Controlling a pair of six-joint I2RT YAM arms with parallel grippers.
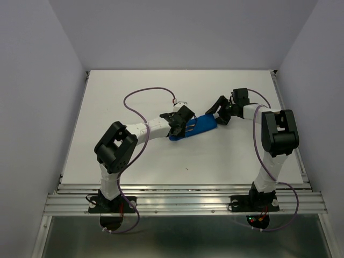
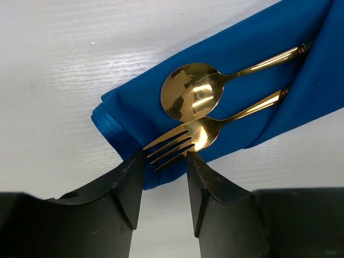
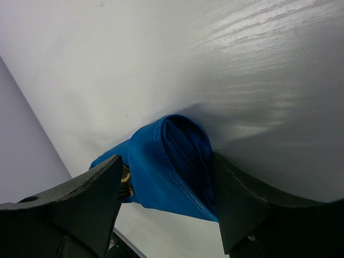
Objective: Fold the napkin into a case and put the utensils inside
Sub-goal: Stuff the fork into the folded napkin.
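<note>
Looks nearly done to me. The napkin (image 1: 203, 125) is folded into a narrow case (image 2: 252, 48) in the middle of the table (image 1: 242, 156), running from 8 o'clock to 2 o'clock. The 2 utensils are tucked in: spoon (image 2: 191, 92) at 12 o'clock of the fork (image 2: 185, 141), handles under the flap, gold heads poking out.

The left claw (image 2: 165, 158), at the 8 o'clock end, is about half open. It straddles the fork tines, not pinching them as far as I can see. The right claw (image 3: 165, 160), at the 2 o'clock end, is spread wide around the cloth, gripping nothing.

What's left, I'd guess: maybe nudge the fork deeper, then back off.
</note>
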